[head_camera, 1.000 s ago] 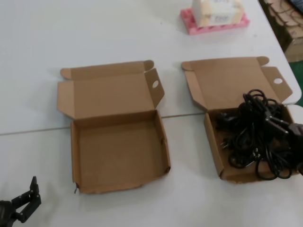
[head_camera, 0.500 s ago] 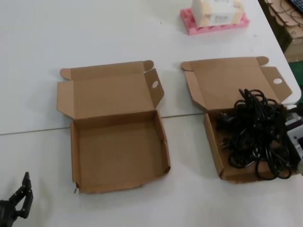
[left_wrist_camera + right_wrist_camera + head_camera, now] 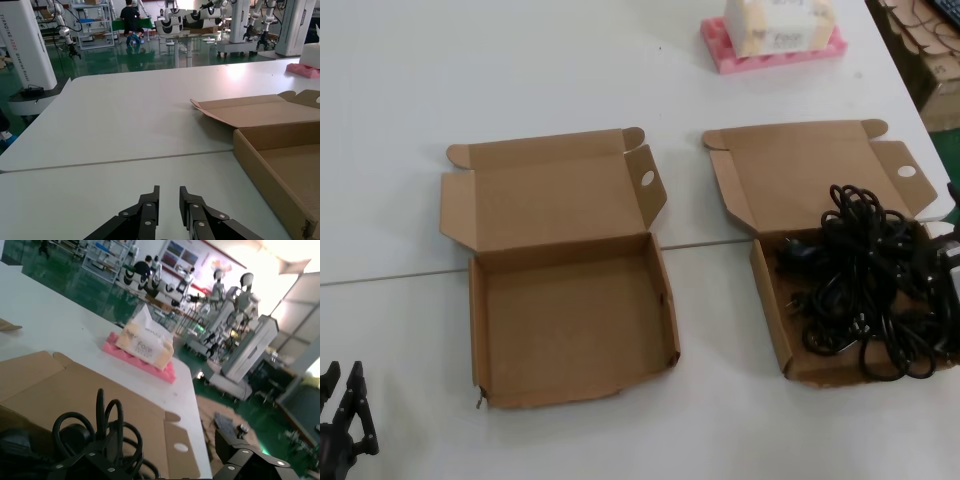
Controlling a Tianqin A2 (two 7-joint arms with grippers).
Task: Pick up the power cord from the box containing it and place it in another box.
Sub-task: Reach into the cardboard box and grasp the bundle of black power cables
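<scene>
Snag risk: the power cord [image 3: 860, 285] is a loose black tangle of loops and plugs, so a pinch on one strand could drag the whole heap up, or let it slip out halfway across.
Box risk: the box containing it [image 3: 775, 315] is light cardboard; a caught loop could lift or slide it on the worktop [image 3: 570, 70].
Drop risk: trailing loops might catch on the rim of another box [image 3: 475, 330], which sits apart to the robot's left with its floor bare.
Cord look: glossy, springy, piled higher than the box wall, spilling toward the far edge.
Cord place: inside the right-hand box, against its outer side.
Right claw [image 3: 165, 465]: at the cord's outer edge, fingers spread wide, one dark finger down among the loops, gripping nothing that I can see.
Left claw [image 3: 169, 197]: well above the worktop near the front corner, narrow gap, holding nothing.
</scene>
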